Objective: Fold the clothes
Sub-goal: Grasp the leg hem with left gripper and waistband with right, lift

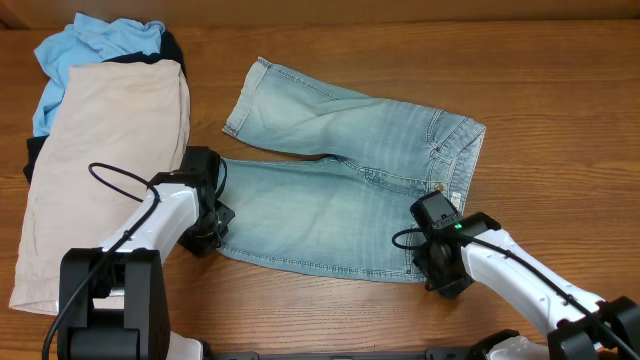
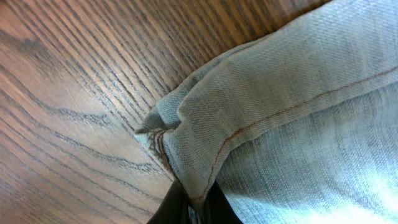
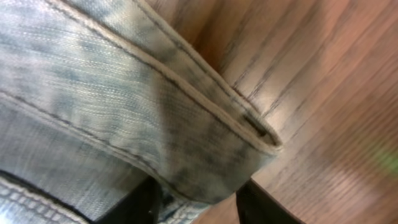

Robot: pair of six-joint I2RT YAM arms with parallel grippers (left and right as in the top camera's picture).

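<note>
The light-wash denim shorts lie spread flat at the table's middle, waist to the right and legs to the left. My left gripper sits at the near leg's hem corner. In the left wrist view it is shut on the denim hem, pinched at the orange seam. My right gripper is at the near waist corner. In the right wrist view its fingers stand apart around the folded waistband, with a strip of table showing beside the right finger.
Beige shorts lie folded at the left, on top of a sky-blue top and a black garment. Bare wooden table surrounds the denim. White and black parts of my arms show at the bottom edge.
</note>
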